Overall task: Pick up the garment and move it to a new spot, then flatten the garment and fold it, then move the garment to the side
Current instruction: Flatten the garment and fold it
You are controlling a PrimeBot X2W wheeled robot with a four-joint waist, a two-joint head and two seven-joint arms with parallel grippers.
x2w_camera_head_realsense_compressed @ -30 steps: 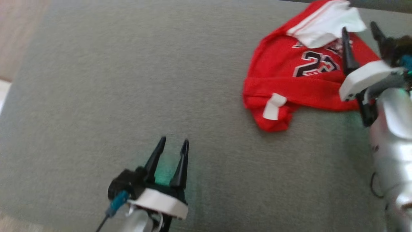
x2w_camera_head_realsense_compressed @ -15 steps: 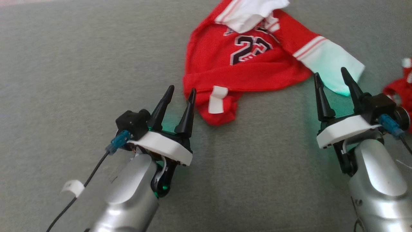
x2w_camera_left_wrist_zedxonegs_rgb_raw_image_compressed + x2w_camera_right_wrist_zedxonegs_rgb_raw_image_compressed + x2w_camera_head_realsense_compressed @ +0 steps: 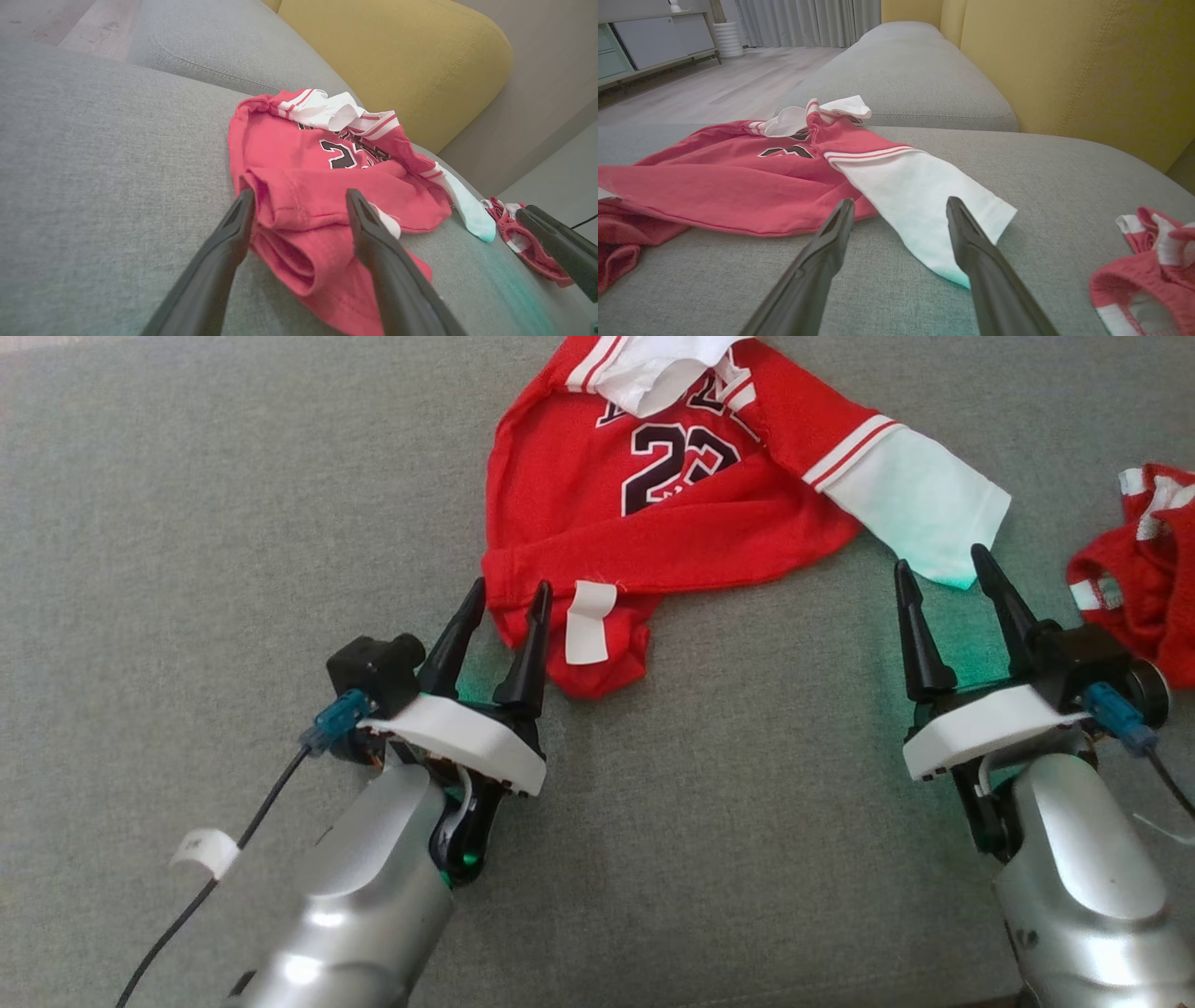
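The garment is a red jersey with white sleeves and a dark "23", lying crumpled on the grey sofa seat. Its lower hem is bunched and folded over. My left gripper is open, its fingertips at the bunched hem's left edge; in the left wrist view the red cloth lies between the fingers. My right gripper is open just below the white sleeve; the sleeve end lies between and beyond its fingers.
A second small red and white cloth lies at the right edge of the seat. A yellow backrest rises behind the seat. Wooden floor and a cabinet lie beyond the sofa.
The head camera has swung, bringing both arms and most of the jersey into view. My left gripper has edged closer to the jersey and my right one has drawn back to the sleeve end, both still open.
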